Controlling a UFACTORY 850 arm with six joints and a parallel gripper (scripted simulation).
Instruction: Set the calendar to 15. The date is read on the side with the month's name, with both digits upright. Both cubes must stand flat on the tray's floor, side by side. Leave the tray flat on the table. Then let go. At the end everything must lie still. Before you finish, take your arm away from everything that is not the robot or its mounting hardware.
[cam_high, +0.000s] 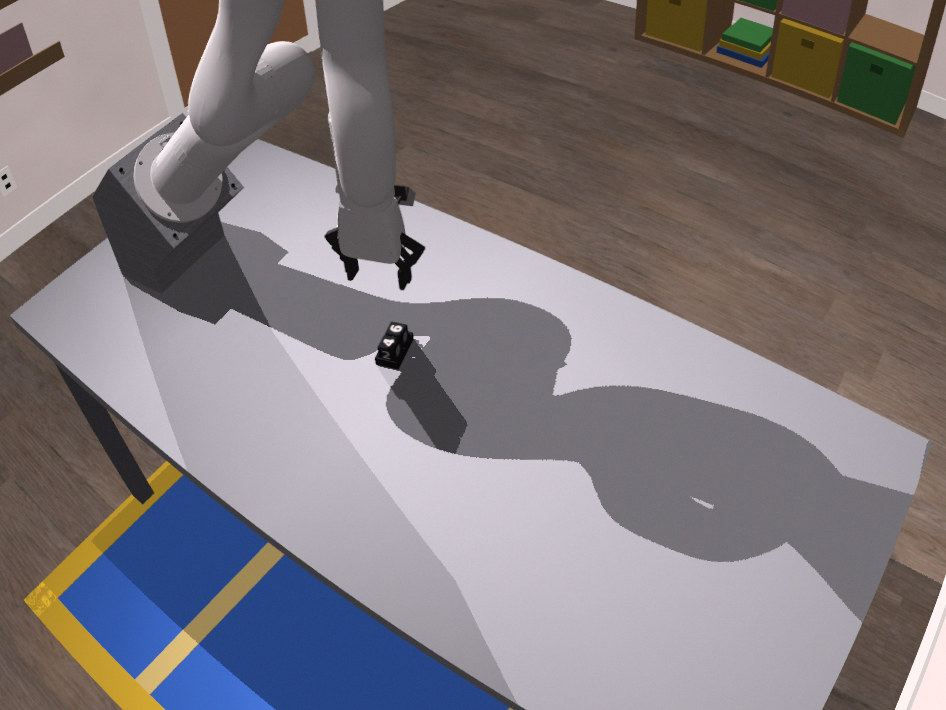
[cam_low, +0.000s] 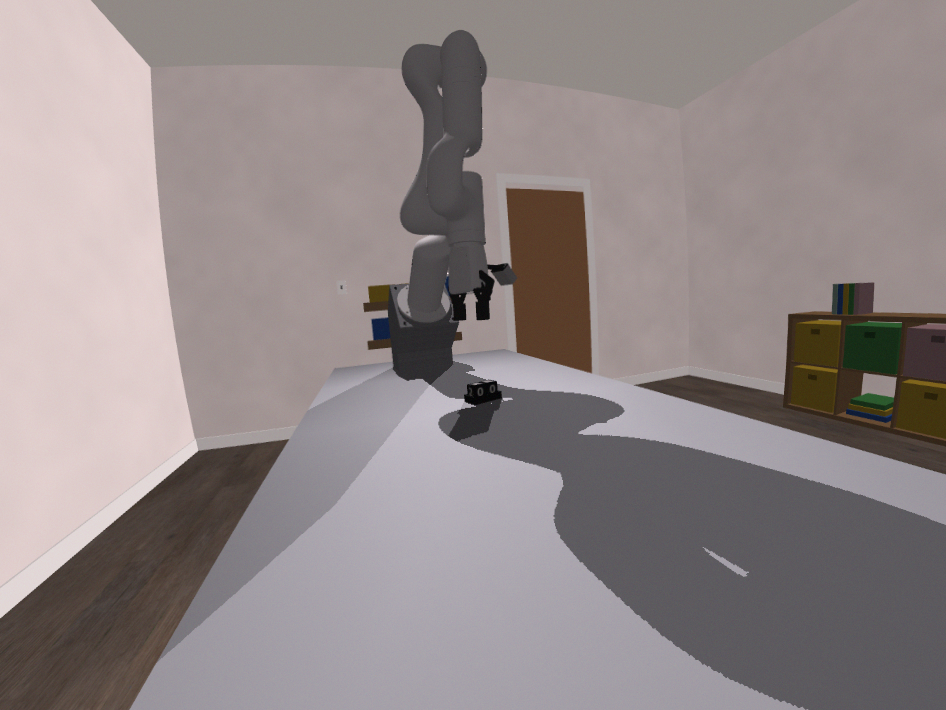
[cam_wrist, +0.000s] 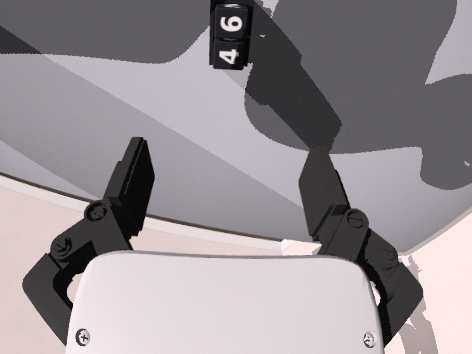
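Cubes (cam_high: 392, 338) (cam_low: 481, 391) (cam_wrist: 231, 39), both black with white digits, sit side by side in a small black tray (cam_high: 386, 364) (cam_low: 483, 400) (cam_wrist: 212, 51), which rests on the pale table (cam_high: 305, 489) (cam_low: 366, 580) (cam_wrist: 170, 95). Their upper faces show a 4 and a 6. On the side of the tray turned toward the exterior view, two zeros can be read; a further mark at its end is too small to make out. No month name can be read, so the pictures do not tell which side carries it.

The gripper (cam_high: 376, 282) (cam_low: 470, 316) (cam_wrist: 228, 159) hangs above the level of the tray and over toward the base side, apart from it. Its fingers are spread fully open, pointing downward, with nothing between them. The arm (cam_high: 360, 122) (cam_low: 462, 103) rises high above the tray, and its dark base (cam_high: 145, 244) (cam_low: 420, 348) stands beyond the tray in the exterior view, on the same table. A dark shadow (cam_high: 431, 405) stretches away from the tray across the tabletop, in the top view toward the lower right. Well apart from the tray, a wooden shelf unit (cam_high: 922, 76) (cam_low: 790, 359) holds coloured bins.
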